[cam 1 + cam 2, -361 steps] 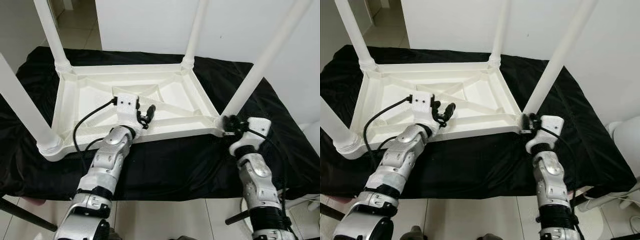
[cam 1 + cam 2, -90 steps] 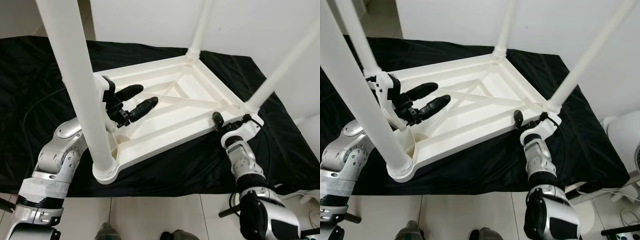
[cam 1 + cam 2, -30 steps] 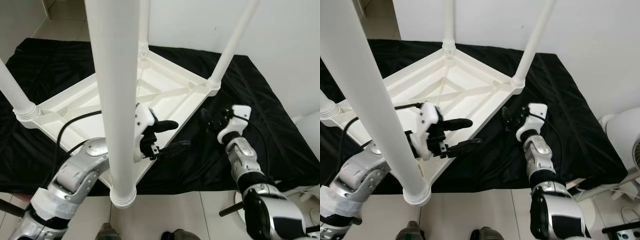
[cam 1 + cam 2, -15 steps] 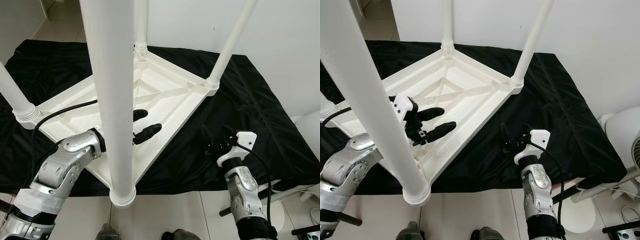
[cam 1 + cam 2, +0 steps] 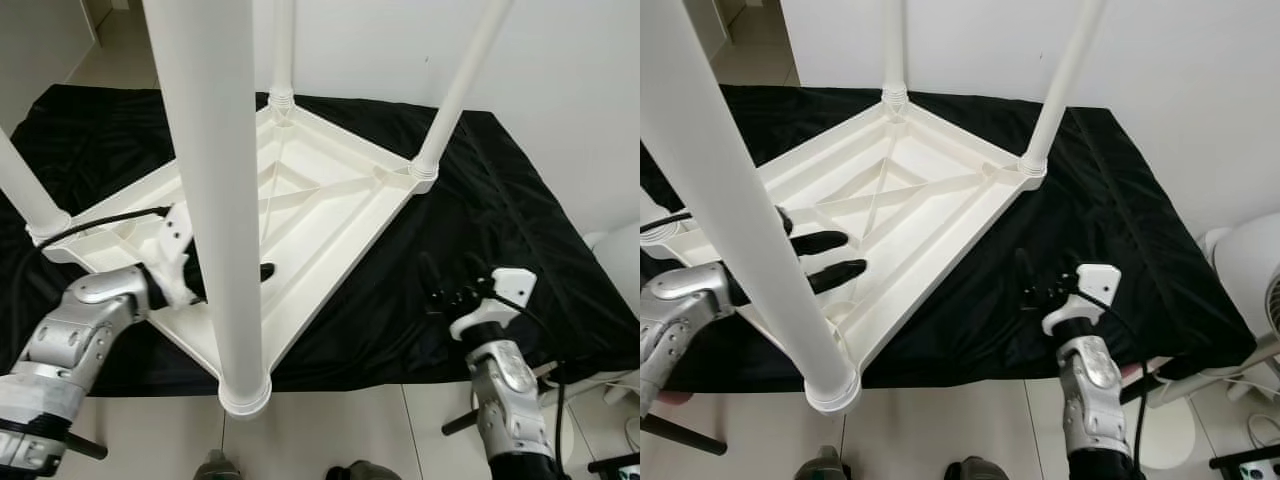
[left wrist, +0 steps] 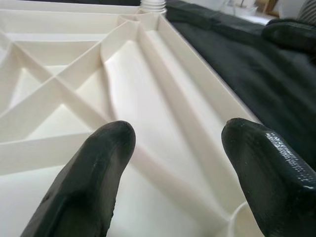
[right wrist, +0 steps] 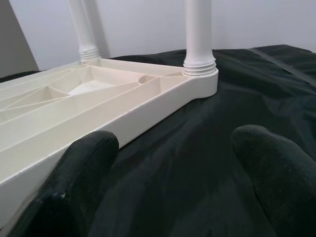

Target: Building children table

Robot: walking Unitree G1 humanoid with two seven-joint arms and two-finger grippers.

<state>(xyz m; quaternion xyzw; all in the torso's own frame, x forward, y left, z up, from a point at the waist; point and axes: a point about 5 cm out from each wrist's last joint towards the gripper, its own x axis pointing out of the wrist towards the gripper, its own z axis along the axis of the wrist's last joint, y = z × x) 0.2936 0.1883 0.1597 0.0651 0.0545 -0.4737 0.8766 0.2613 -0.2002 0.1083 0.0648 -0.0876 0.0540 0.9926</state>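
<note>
All four legs stand on the upturned table (image 5: 930,215), so we judge the assembly nearly finished. Our left gripper (image 5: 840,258) and right gripper (image 5: 1040,282) are both released and hold nothing; next we probably must grip the frame to turn it over.

We held our left gripper (image 5: 825,258) pointing to the right with fingers spread apart, and our right gripper (image 5: 1038,283) forward, fingers likewise parted.

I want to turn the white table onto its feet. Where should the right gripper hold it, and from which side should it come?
Probably the table leg nearest the right gripper, just above its ribbed collar at the corner. The leg is a round, upright post, slim enough for open fingers. Come from the robot's side, over the black cloth, fingers level. The frame's rim is a broader, flatter hold.
</note>
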